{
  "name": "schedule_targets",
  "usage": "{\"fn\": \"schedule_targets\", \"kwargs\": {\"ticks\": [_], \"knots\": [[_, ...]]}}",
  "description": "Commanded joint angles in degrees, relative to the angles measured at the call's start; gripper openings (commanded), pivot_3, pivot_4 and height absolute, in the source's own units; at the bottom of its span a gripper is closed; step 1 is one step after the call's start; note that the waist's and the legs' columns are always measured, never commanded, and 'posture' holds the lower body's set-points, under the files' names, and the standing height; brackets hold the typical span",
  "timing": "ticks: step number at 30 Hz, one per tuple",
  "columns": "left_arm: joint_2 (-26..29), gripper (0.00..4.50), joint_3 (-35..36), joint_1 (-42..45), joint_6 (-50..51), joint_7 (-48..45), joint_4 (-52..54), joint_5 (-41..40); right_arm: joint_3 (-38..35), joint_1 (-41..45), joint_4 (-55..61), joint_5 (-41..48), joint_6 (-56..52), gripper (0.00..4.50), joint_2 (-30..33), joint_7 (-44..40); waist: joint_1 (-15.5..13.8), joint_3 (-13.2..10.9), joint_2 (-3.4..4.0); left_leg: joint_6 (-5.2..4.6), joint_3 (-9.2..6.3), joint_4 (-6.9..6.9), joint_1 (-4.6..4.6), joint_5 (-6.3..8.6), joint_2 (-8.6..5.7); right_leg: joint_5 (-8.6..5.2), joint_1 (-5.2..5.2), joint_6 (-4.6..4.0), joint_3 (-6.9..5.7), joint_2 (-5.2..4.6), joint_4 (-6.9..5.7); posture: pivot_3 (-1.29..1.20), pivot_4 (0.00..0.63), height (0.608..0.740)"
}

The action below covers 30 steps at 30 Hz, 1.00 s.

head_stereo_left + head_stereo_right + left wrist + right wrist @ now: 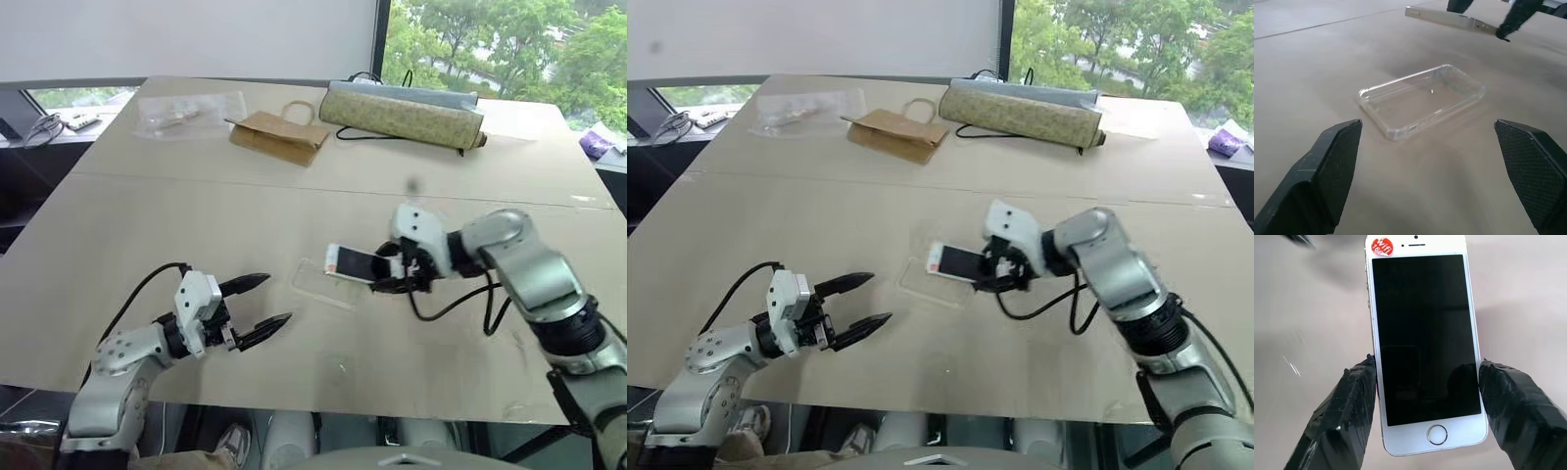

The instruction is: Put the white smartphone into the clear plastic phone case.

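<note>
Right gripper [395, 276] grips the white smartphone [350, 262] by its long edges, fingers [1347, 406] pressed to both sides, screen up, held in the air just above the clear plastic phone case [326, 284]. Case lies flat on the table [196, 215]. Left gripper [263, 305] hovers near the case, jaws wide apart, holding nothing
</note>
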State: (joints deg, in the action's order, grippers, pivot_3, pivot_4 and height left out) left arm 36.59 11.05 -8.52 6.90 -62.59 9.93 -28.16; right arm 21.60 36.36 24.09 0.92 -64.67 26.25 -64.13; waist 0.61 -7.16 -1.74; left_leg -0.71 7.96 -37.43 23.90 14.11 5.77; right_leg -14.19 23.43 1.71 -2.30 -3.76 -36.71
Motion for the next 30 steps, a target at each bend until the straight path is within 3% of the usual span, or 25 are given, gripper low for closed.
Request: {"fn": "schedule_targets", "kwargs": {"ticks": [1, 9, 30], "knots": [[1.1, 4.5, 0.2, 0.9, -1.7, -1.8, -0.8, 0.1, 2.4, 0.2, 3.6, -0.2, -2.8, 2.83, 0.7, 6.0, -0.1, 0.0, -0.01, -0.02, -0.01, 0.0, 0.01, 0.01, -0.08, 0.0, 0.0, 0.0, 0.0, -0.07, 0.0, 0.0, 0.15, 0.74], [1.7, 4.5, -0.1, 2.3, -2.8, -2.4, -2.5, 0.5, 9.2, 1.4, 0.7, -1.0, -3.5, 2.83, -0.8, 16.4, 0.2, 0.0, -0.03, -0.05, 0.01, 0.04, 0.01, 0.02, -0.15, 0.0, 0.05, 0.02, -0.06, -0.15, -0.05, 0.0, 0.15, 0.74], [2.5, 4.5, -0.2, 0.8, -0.6, -2.3, -0.7, -0.2, 19.1, 7.0, 3.3, 0.4, -0.9, 2.83, 3.1, 17.6, 0.2, 0.0, -0.07, -0.06, 0.01, 0.04, 0.01, 0.02, -0.13, 0.0, 0.05, 0.02, -0.08, -0.16, -0.04, 0.0, 0.15, 0.74]]}}
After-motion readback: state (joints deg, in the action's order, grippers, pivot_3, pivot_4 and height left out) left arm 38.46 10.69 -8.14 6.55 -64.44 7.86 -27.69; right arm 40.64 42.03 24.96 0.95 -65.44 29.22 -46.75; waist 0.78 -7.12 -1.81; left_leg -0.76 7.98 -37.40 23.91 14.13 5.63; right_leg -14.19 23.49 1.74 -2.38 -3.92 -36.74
